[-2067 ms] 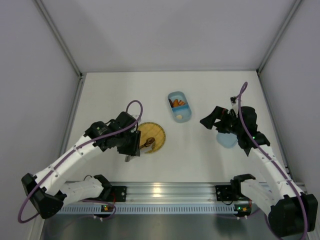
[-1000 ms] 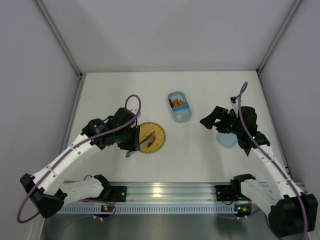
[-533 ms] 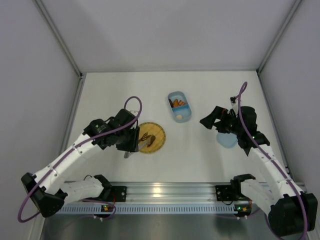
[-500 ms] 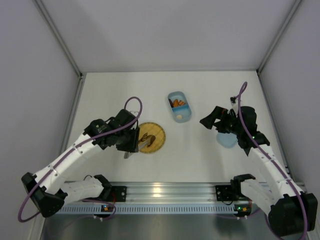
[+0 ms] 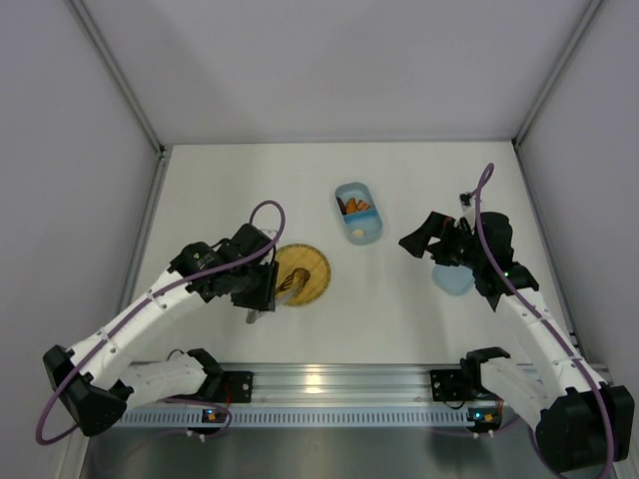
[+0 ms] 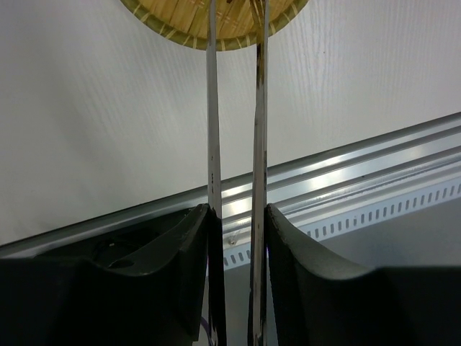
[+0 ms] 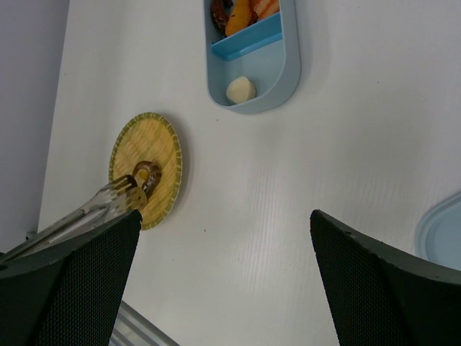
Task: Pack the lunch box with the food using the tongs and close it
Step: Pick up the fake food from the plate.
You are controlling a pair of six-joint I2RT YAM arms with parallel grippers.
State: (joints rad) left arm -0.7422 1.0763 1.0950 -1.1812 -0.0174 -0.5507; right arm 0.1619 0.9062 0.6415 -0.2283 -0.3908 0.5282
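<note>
The light-blue lunch box (image 5: 357, 211) lies open at the table's middle back, with orange and dark red food (image 7: 241, 14) behind its divider and a white piece (image 7: 240, 89) in front. My left gripper (image 5: 262, 294) is shut on the tongs (image 6: 212, 108), one arm against each finger. Their tips (image 7: 126, 189) hover at a brown piece of food (image 7: 148, 173) on the yellow plate (image 5: 315, 269). My right gripper (image 7: 230, 288) hangs open and empty above the table. The blue lid (image 5: 454, 281) lies beneath that arm.
An aluminium rail (image 5: 329, 384) with both arm bases runs along the near edge. Grey walls close in the white table (image 5: 230, 190) on the left, right and back.
The left gripper with the tongs has shifted slightly toward the near edge, tips still over the plate. The right arm has not moved.
</note>
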